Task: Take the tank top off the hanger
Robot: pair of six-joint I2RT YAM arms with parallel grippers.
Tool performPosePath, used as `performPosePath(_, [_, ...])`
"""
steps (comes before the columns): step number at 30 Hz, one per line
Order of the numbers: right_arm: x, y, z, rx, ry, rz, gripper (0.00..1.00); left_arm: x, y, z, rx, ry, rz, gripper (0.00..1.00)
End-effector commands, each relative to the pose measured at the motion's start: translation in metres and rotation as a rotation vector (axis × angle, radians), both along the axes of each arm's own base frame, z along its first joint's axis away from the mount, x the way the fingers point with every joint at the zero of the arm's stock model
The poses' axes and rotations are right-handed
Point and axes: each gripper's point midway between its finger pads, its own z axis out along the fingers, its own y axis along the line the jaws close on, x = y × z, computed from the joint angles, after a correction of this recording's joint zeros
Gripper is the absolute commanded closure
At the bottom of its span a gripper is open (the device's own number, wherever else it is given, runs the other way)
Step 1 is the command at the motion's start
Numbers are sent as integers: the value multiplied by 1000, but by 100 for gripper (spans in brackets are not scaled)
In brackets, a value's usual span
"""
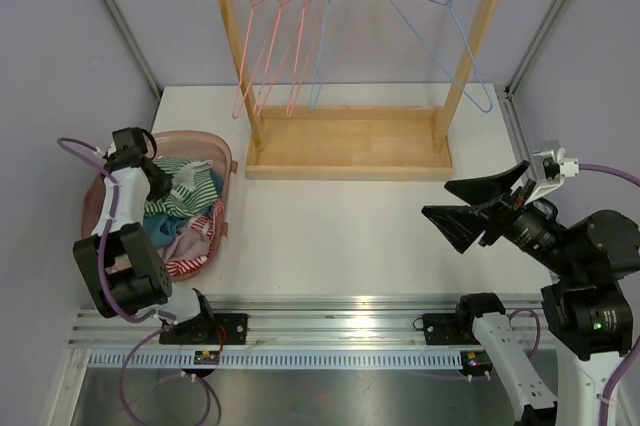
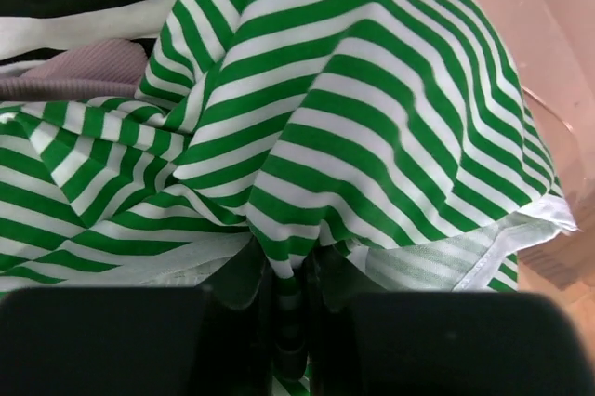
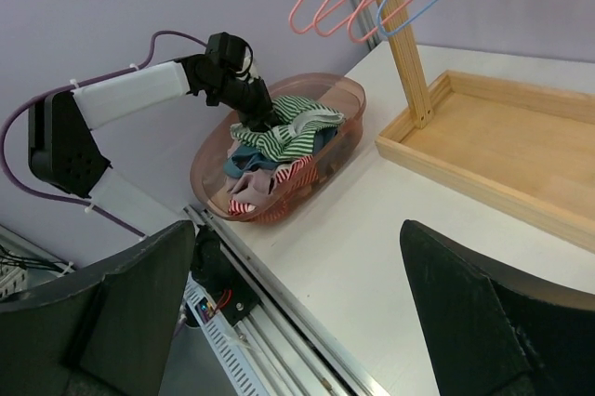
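Note:
The green-and-white striped tank top (image 1: 185, 186) lies on top of the clothes in the pink basket (image 1: 229, 168) at the left. It fills the left wrist view (image 2: 372, 117) and shows in the right wrist view (image 3: 293, 126). My left gripper (image 1: 163, 179) reaches down into the basket and is shut on a fold of the tank top (image 2: 288, 275). My right gripper (image 1: 466, 208) is open and empty, held above the table at the right (image 3: 297, 229). The hangers (image 1: 440, 31) on the rack are bare.
A wooden clothes rack (image 1: 350, 141) stands at the back middle with several pink hangers (image 1: 270, 36) and blue ones. The basket (image 3: 344, 89) also holds red-striped, teal and pink clothes. A metal rail (image 1: 340, 306) runs along the near edge.

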Motion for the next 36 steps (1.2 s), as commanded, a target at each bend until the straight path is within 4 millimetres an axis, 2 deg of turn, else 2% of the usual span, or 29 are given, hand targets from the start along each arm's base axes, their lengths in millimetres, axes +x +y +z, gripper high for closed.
performPosePath(1, [0, -1, -5, -3, 18, -6, 1, 7, -11, 19, -52, -77, -42, 74])
performPosePath(2, [1, -4, -6, -13, 27, -30, 0, 6, -11, 33, -31, -113, -50, 57])
performPosePath(3, [9, -10, -9, -30, 35, -87, 1, 5, -11, 40, -19, -132, -50, 45])
performPosePath(5, [16, -17, -21, -59, 95, -136, 1, 3, -11, 60, 9, -180, -67, 28])
performPosePath(6, [22, -23, -26, -78, 107, -181, 1, 1, -12, 80, 29, -222, -76, 16])
performPosePath(7, [25, -26, -37, -97, 149, -199, 0, -2, -13, 90, 49, -239, -91, 7])
performPosePath(8, [27, -29, -42, -111, 162, -217, 0, -3, -13, 101, 65, -260, -106, 1])
performPosePath(9, [34, -36, -50, -138, 172, -264, 0, -8, -17, 119, 89, -303, -125, 1])
performPosePath(11, [43, -47, -68, -179, 228, -328, 1, -10, -32, 134, 131, -337, -204, 1])
performPosePath(12, [50, -58, -75, -208, 243, -398, 0, -13, -36, 142, 168, -349, -224, 1])
performPosePath(13, [51, -64, -83, -226, 273, -429, 1, -17, -54, 158, 225, -373, -294, 1])
performPosePath(15, [60, -80, -93, -263, 307, -526, 1, -33, -56, 172, 333, -350, -290, 1])
performPosePath(16, [61, -86, -98, -276, 323, -556, 0, -42, -70, 189, 363, -400, -343, 1])
performPosePath(18, [64, -100, -101, -300, 327, -635, 1, -57, -83, 200, 375, -446, -396, 1])
performPosePath(19, [63, -103, -104, -309, 329, -649, 1, -72, -93, 214, 379, -514, -438, 1])
performPosePath(23, [61, -124, -108, -376, 320, -748, 1, -115, -108, 222, 383, -585, -554, 1])
performPosePath(25, [57, -129, -109, -384, 308, -770, 1, -133, -111, 220, 395, -587, -611, 1])
performPosePath(26, [56, -130, -109, -386, 301, -774, 1, -148, -111, 225, 406, -624, -614, 1])
performPosePath(29, [50, -131, -108, -392, 270, -772, 0, -171, -123, 237, 392, -698, -690, 1])
performPosePath(33, [43, -132, -106, -393, 262, -774, 1, -196, -127, 249, 386, -744, -726, 1])
performPosePath(36, [34, -131, -102, -384, 231, -763, 0, -212, -127, 247, 409, -773, -756, 1])
